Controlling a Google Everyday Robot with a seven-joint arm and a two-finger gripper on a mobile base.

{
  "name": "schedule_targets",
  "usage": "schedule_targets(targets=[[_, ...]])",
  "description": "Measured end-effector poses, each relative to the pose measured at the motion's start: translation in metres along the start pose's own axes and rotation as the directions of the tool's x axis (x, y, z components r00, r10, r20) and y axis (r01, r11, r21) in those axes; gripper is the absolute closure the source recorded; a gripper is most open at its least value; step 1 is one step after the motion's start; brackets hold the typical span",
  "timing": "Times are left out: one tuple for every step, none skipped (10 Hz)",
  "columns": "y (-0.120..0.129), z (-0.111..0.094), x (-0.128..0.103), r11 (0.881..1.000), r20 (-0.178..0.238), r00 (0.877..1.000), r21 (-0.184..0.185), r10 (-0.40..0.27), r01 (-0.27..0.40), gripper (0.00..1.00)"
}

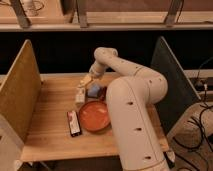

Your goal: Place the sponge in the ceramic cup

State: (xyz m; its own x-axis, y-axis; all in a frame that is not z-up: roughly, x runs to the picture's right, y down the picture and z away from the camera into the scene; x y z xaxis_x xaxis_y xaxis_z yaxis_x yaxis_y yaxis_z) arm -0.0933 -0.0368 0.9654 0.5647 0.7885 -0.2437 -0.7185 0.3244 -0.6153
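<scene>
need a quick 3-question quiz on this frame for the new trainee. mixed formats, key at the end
1. True or false: the sponge lies on the orange plate.
2. Which lies nearest the front edge of the table? A) white bottle B) black-and-red packet C) sponge
3. Fill in: the end effector hovers open toward the back of the table, close beside the ___.

Key:
1. False. It lies on the table, behind the orange plate.
2. B
3. sponge
</scene>
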Motion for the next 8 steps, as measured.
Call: schedule_targets(targets=[[0.001, 0.004, 0.002, 1.000, -0.006, 1.000, -0.010, 0.005, -0.005, 0.20], [0.001, 0.004, 0.001, 1.000, -0.004, 1.000, -0.010, 0.005, -0.005, 0.20], [0.001, 0.004, 0.001, 1.000, -0.005, 1.000, -0.010, 0.006, -0.006, 0.20], [0.001, 0.004, 0.001, 1.000, -0.005, 1.000, -0.010, 0.005, -0.005, 0.20], [0.001, 0.004, 0.001, 1.000, -0.005, 1.000, -0.010, 0.005, -0.005, 0.20], [0.001, 0.006, 0.002, 1.000, -0.009, 1.000, -0.014, 0.009, -0.009, 0.20], [0.001, 0.014, 0.009, 0.999, -0.026, 0.999, -0.027, 0.020, -0.020, 0.20], [-0.001, 0.020, 0.013, 0.999, -0.040, 0.999, -0.033, 0.030, -0.032, 0.20]])
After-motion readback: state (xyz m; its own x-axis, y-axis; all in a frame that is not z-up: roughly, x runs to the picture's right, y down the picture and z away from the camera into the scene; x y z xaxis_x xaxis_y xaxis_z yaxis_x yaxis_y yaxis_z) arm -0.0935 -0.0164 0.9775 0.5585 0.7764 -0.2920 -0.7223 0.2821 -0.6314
